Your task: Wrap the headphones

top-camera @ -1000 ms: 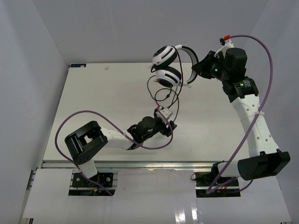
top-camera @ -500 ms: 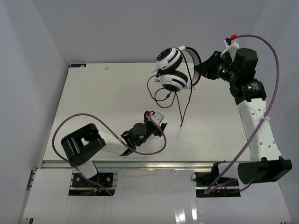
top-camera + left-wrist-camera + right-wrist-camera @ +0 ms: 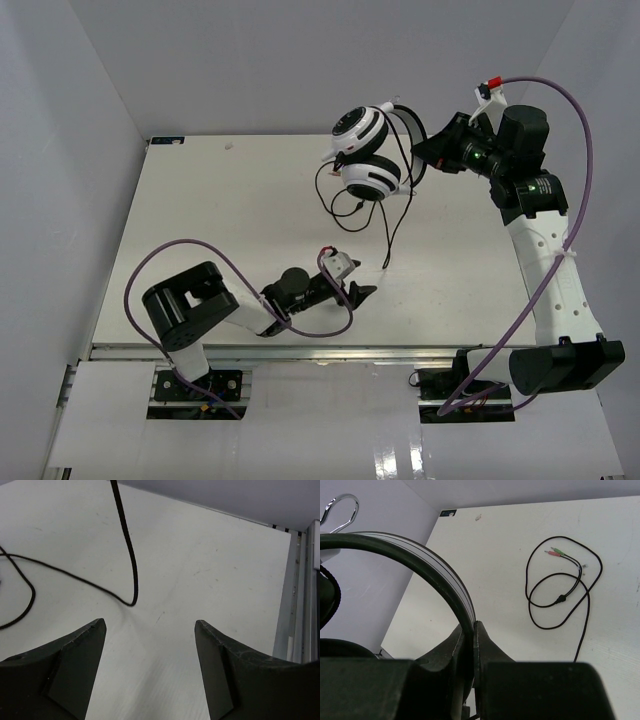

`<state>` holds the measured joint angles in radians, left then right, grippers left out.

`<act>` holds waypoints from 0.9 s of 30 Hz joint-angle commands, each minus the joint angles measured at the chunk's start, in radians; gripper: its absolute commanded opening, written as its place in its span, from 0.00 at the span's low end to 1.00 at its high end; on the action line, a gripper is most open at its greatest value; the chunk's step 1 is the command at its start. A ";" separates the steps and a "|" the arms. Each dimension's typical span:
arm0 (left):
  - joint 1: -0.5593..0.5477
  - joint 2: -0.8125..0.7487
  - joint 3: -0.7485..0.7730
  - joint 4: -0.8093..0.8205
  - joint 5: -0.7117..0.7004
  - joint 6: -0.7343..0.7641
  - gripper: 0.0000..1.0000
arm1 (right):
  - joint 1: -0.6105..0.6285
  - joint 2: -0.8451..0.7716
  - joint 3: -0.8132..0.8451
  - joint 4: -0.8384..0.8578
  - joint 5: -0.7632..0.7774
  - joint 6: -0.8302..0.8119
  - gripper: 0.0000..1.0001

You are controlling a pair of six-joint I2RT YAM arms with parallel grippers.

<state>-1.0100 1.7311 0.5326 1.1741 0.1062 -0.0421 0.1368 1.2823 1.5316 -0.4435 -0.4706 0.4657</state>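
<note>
Headphones (image 3: 368,150) hang clear of the surface (image 3: 200,220), held at the tip of the right end effector (image 3: 432,152). Its fingers are clamped together on the black headband (image 3: 420,555) (the right wrist view shows the band pinched edge-on between them). The two white-and-black earcups sit just past that end effector's tip, one (image 3: 360,127) stacked over the other (image 3: 372,180) in the top view. A thin black cord (image 3: 392,225) drops from the upper earcup to the surface. Below the right end effector more of the cord lies in loose loops, ending in a pink and a green plug (image 3: 554,553).

Low over the surface, the left end effector (image 3: 358,292) has its fingers spread wide apart with nothing between them. Just ahead of its fingertips, a bend of the cord touches down on the surface (the left wrist view shows it coming down from above and turning away). From that bend a strand runs off toward the end effector's left side and curls back there. Neither finger touches the cord or any other part of the headphones.
</note>
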 commanded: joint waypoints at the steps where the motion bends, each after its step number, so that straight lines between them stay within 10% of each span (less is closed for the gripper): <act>1: 0.001 0.114 0.162 -0.033 0.023 -0.003 0.84 | -0.005 -0.037 -0.030 0.100 -0.066 0.077 0.08; 9: 0.001 0.286 0.323 0.003 0.023 -0.042 0.78 | -0.005 -0.051 -0.016 0.091 -0.068 0.073 0.08; 20: 0.025 0.307 0.265 0.110 -0.003 -0.119 0.00 | -0.005 -0.072 0.000 0.097 -0.117 0.077 0.08; 27: 0.080 0.233 0.140 0.208 0.055 -0.212 0.00 | -0.008 -0.101 -0.011 0.089 -0.195 -0.154 0.08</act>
<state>-0.9710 2.0448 0.7494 1.2922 0.1163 -0.1749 0.1368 1.2367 1.4849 -0.4387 -0.5583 0.4501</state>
